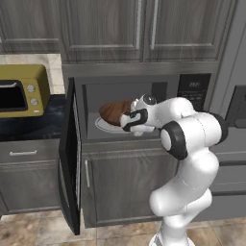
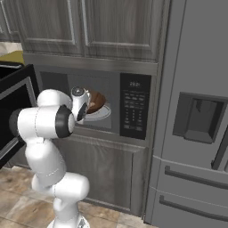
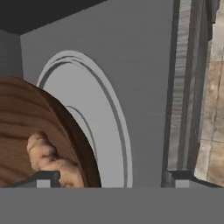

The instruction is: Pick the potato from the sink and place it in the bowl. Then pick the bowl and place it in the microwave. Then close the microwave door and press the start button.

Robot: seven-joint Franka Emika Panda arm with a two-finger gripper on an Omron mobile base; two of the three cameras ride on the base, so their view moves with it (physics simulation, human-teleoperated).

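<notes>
The brown wooden bowl (image 1: 113, 111) (image 2: 96, 101) sits on the white glass turntable (image 1: 103, 126) (image 3: 94, 113) inside the open microwave (image 1: 158, 91). In the hand view the tan potato (image 3: 47, 158) lies in the bowl (image 3: 26, 118). My gripper (image 1: 126, 120) (image 2: 85, 109) (image 3: 111, 177) reaches into the cavity at the bowl's near rim. Its fingers stand wide apart: one fingertip (image 3: 43, 178) is over the bowl's inside, the other is well clear of the rim, so the gripper is open. The microwave door (image 1: 69, 153) (image 2: 15, 102) hangs wide open to the left. The sink is out of view.
The black button panel (image 1: 193, 91) (image 2: 135, 107) is right of the cavity. A yellow toaster oven (image 1: 21, 91) stands on the dark counter at left. A grey fridge (image 2: 196, 116) stands close on the right. Cabinets sit above and below the microwave.
</notes>
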